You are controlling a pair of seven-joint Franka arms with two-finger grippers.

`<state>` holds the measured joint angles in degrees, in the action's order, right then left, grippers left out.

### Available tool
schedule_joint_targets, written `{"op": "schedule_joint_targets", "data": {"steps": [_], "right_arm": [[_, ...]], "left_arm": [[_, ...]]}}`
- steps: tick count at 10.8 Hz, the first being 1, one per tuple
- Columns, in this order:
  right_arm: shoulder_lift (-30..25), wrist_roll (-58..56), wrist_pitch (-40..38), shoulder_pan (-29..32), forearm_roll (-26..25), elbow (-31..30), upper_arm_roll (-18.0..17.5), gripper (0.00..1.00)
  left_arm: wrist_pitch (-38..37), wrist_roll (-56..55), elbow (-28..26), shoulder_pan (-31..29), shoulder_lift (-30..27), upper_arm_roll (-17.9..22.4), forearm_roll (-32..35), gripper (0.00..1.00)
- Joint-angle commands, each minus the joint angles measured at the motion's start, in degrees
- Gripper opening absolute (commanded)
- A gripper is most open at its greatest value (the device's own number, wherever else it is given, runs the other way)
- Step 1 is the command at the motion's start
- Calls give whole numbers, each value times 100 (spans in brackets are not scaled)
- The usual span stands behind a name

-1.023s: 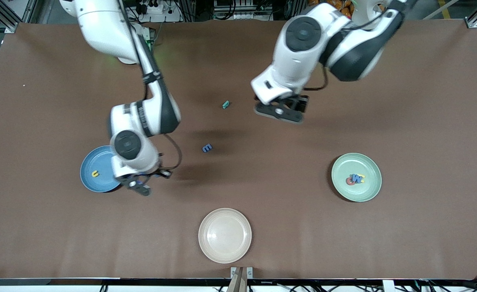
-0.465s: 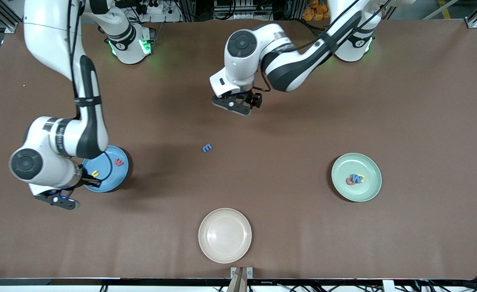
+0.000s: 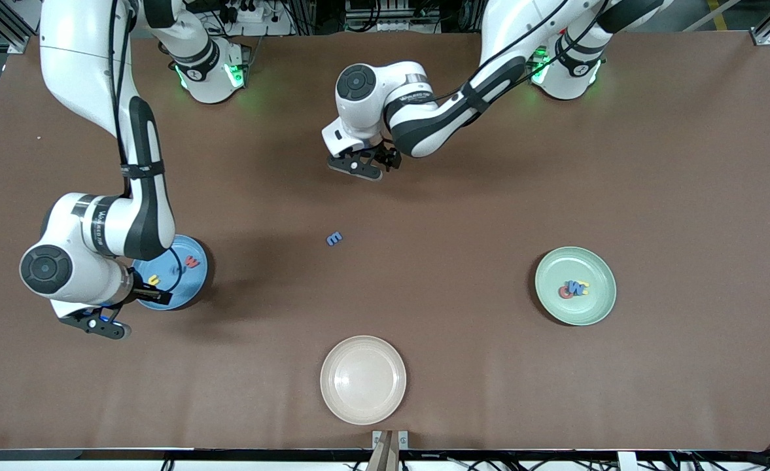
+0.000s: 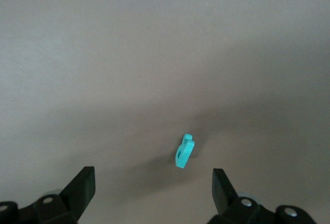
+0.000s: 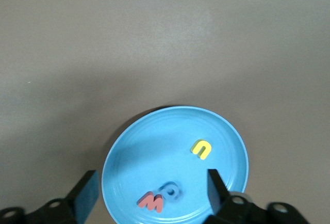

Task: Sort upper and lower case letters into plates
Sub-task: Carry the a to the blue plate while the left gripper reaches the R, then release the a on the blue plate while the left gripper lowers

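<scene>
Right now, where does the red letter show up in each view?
Front view: red letter lies in the blue plate, beside the right arm's wrist.
Right wrist view: red letter lies near the plate's rim, between the open right gripper's fingers.
Left wrist view: not in it.
Shared landmark: the yellow letter in the same plate.

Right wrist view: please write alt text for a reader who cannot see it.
A round shallow blue plate on the brown table holds three small toy letters: a yellow one, a red one and a blue one. The right gripper hangs open over the plate, holding nothing.
</scene>
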<state>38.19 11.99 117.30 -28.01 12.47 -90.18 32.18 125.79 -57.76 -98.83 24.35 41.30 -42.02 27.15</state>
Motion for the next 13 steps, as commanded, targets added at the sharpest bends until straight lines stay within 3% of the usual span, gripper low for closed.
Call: {"op": "schedule_joint_targets", "data": {"steps": [1,4,6,8,10,13], "right_arm": [[170,-30,580,338,72,-17,-238,100],[373,-346,1391,892,54,9,-712,100],[373,-355,1401,920,36,53,-713,100],[373,-329,1401,929,54,141,-713,100],[365,-241,1392,902,89,185,-722,100],[312,-215,1304,832,89,176,-766,100]], "left_arm": [[577,-428,-504,-10,-79,44,525,100],[1017,-613,-532,78,202,79,1132,98],[1141,-1052,-532,393,255,368,1485,98],[1141,-1071,-523,465,325,413,1495,96],[1141,-1071,-506,500,334,413,1495,89],[1141,-1071,-497,509,378,475,1495,70]]}}
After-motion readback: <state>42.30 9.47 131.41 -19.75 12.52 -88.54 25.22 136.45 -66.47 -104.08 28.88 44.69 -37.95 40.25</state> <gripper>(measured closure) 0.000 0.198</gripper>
